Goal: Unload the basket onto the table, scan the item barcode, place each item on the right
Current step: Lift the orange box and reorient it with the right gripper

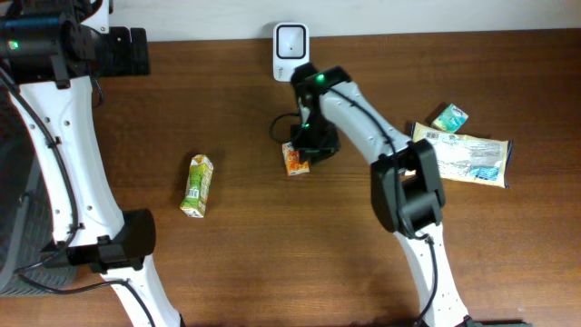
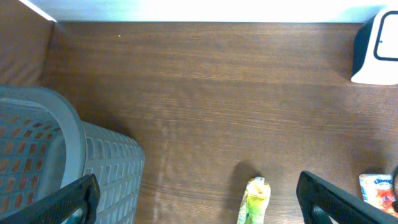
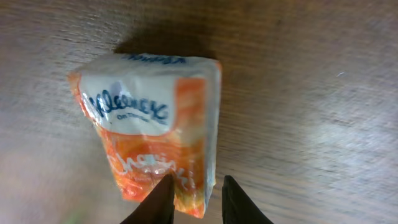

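A dark wooden table (image 1: 236,263) is seen beneath everything. A green juice carton (image 1: 197,185) is laid flat on it, left of centre, well apart from the other goods. At the right, a white-and-blue snack bag (image 1: 467,156) is laid flat, and a small teal packet (image 1: 449,117) is set just beside its far edge. A grey perforated basket (image 2: 112,168) is placed at the left edge.

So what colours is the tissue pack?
Pack: orange and white, blue lettering; right wrist view.
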Robot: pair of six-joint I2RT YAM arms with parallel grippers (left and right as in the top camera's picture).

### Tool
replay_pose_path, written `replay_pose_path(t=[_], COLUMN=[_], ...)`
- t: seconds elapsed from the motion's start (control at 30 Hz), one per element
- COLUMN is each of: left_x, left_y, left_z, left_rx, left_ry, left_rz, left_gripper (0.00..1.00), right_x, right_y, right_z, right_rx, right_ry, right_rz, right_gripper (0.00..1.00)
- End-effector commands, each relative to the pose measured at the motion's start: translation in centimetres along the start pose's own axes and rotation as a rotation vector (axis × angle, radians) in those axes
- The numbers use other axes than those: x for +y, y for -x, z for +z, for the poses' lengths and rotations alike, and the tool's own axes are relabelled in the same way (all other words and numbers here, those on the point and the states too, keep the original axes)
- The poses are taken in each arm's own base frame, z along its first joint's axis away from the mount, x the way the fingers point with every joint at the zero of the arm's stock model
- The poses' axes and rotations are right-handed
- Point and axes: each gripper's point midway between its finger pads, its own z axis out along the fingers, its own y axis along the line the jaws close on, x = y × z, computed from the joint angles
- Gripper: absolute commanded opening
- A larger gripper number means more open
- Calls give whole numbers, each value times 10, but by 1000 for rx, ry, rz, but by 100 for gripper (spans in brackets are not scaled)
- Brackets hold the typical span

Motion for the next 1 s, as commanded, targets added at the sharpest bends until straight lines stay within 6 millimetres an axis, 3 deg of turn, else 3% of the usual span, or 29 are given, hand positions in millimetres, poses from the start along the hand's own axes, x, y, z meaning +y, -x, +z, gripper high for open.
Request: replay_pose_path(t=[0.0, 0.13, 0.33, 0.5, 0.73, 0.87, 0.97], left_x=[3, 3, 3, 3, 3, 3, 3], left_y=[1, 1, 1, 1, 1, 1, 1], left_z=[-7, -7, -7, -7, -7, -7, -7], left_rx=[-17, -17, -17, -17, -17, -17, -17], left_ry=[7, 7, 7, 7, 7, 7, 7], left_rz=[-10, -11, -10, -10, -10, -10, -10], left_gripper=[99, 99, 99, 99, 99, 99, 99], right_x=[1, 10, 26, 15, 4, 10, 37], right_y=[12, 11, 7, 4, 8, 7, -4], right_z=[-33, -38, -7, 11, 8, -8, -55], right_rx=[-45, -59, -54, -37, -46, -47, -81], right_ry=[210, 353, 348, 342, 342, 410, 629], right_rz=[-169, -290, -353, -322, -298, -293, -402], right_gripper=[29, 32, 34, 33, 9, 4, 4])
